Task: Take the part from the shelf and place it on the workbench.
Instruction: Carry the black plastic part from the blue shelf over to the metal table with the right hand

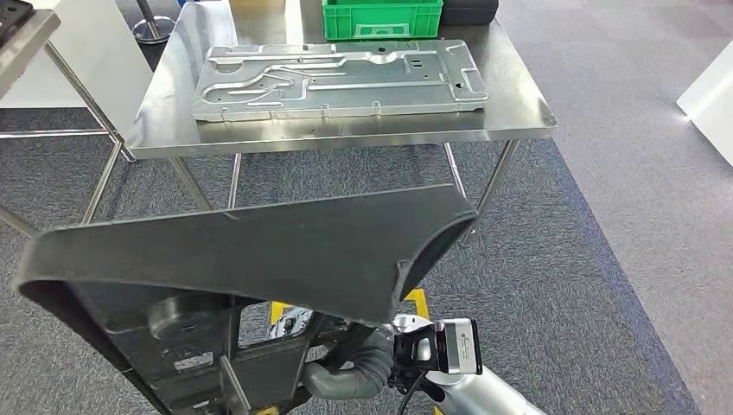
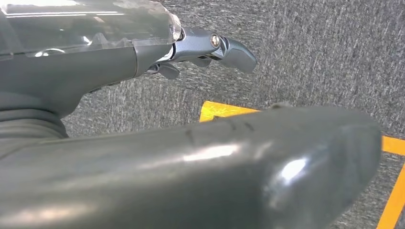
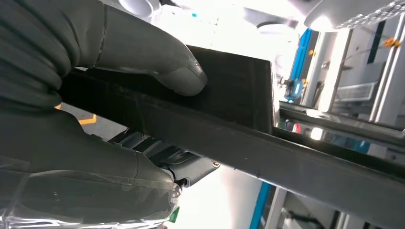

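Observation:
The part (image 1: 259, 251) is a large black moulded panel with a curved lip, held low in front of me, short of the workbench (image 1: 164, 112). My right hand (image 1: 363, 363) grips its near lower edge. In the right wrist view the thumb (image 3: 181, 76) presses on one face of the part (image 3: 248, 90) and the fingers (image 3: 162, 157) clamp the other. My left hand (image 2: 119, 62) hangs over the carpet; its fingers (image 2: 234, 50) stretch away from the thick thumb (image 2: 239, 167), with only floor between them.
A large pressed metal plate (image 1: 337, 78) covers the middle of the steel workbench, and a green crate (image 1: 380, 19) stands behind it. Another table (image 1: 26, 35) is at the far left. Yellow floor tape (image 2: 219, 109) marks the grey carpet beneath me.

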You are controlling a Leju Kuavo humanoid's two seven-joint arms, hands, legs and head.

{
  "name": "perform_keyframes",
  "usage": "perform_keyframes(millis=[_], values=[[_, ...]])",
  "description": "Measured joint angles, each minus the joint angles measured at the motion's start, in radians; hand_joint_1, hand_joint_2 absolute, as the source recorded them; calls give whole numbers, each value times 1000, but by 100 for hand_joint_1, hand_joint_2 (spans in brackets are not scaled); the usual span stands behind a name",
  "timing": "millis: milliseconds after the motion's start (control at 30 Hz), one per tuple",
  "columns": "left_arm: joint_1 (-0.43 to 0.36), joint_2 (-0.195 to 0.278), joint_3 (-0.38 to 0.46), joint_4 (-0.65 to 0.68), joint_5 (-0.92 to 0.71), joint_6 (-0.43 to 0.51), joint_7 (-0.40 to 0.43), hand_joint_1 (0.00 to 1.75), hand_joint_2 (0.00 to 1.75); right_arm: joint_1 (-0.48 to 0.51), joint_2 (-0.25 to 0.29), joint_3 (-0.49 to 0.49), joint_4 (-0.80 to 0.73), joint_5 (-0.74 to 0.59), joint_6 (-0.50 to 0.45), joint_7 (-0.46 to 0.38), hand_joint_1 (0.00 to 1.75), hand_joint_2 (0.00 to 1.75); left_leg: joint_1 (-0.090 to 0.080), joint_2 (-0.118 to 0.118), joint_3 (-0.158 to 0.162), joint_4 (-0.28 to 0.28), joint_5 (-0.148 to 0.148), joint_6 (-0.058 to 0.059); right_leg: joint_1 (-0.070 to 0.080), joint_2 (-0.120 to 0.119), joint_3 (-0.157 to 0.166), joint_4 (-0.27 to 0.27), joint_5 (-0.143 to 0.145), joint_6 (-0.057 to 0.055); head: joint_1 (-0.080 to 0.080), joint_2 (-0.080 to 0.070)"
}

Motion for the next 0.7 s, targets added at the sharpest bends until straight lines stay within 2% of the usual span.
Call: perform_keyframes(millis=[33,67,100,167,200,233,333,367,400,433,500,533,567,600,633,667,700], values=[[0,0,0,0,0,0,1,0,0,2,0,-1,0,0,-1,0,161,175,-1,-1,9,0,-8,0,0,0,-33,29,-10,0,0,0],[1,0,0,0,0,0,1,0,0,4,0,-1,0,0,-1,0,161,175,-2,-2,20,0,-18,0,1,0,-50,22,1,-3,0,0],[1,0,0,0,0,0,1,0,0,4,0,-2,0,0,-1,-1,161,175,-3,-3,35,0,-29,-1,2,0,-50,-17,32,-7,0,0],[1,-1,0,0,0,0,1,0,0,5,-1,-6,-1,-2,2,-4,161,175,-6,-4,66,0,-52,-5,9,0,-28,-143,138,-21,0,0],[0,-2,0,0,0,0,0,0,0,6,-2,-8,-2,-3,4,-5,161,175,-7,-5,76,0,-62,-9,12,1,-17,-191,175,-27,1,0],[-1,-3,0,0,0,0,0,0,0,7,-3,-11,-4,-3,7,-7,161,175,-8,-5,82,-2,-71,-14,15,1,-12,-219,201,-32,2,0],[-2,-2,0,0,-2,0,-4,0,0,11,-6,-18,-19,-4,9,-18,161,175,-8,-4,93,4,-76,-33,13,3,7,-242,200,-43,4,0],[-3,-2,0,0,-4,-2,-6,0,0,12,-6,-20,-25,-3,9,-21,161,175,-8,-4,88,26,-74,-38,10,3,20,-251,196,-48,4,0],[-5,-1,0,0,-5,-3,-8,0,0,12,-6,-22,-30,-3,9,-22,161,175,-6,-3,68,65,-76,-42,7,3,32,-257,192,-52,4,0],[-6,-1,0,0,-7,-4,-9,0,0,14,-7,-23,-35,-1,9,-22,161,175,-3,-3,33,121,-87,-47,5,2,44,-262,187,-55,3,0],[-5,0,0,0,-10,-5,-10,0,0,23,-7,-24,-42,4,10,-22,161,175,4,-2,-54,240,-135,-60,3,1,64,-265,169,-57,3,0],[-4,0,0,0,-12,-5,-11,0,0,30,-7,-26,-45,8,10,-22,161,175,8,-2,-89,272,-159,-65,2,2,75,-265,159,-55,3,0],[-2,0,0,0,-14,-6,-11,0,0,37,-8,-28,-47,12,11,-22,161,175,11,-2,-108,274,-169,-69,0,3,89,-265,148,-53,3,0],[-1,0,0,0,-16,-6,-12,0,0,42,-8,-31,-50,17,12,-22,161,175,15,-2,-113,244,-154,-72,-1,4,104,-265,136,-50,3,0],[0,0,-1,0,-17,-7,-13,0,0,46,-8,-33,-52,20,12,-22,161,175,18,-1,-107,188,-112,-74,-3,4,121,-265,124,-46,3,0],[1,1,-1,0,-18,-7,-14,0,0,48,-9,-36,-54,23,12,-22,161,175,20,0,-97,121,-47,-74,-4,5,135,-264,112,-41,3,0],[2,1,-1,0,-20,-7,-14,0,0,52,-9,-39,-56,28,12,-22,161,175,20,3,-89,68,1,-73,-4,6,146,-263,100,-36,3,0]])
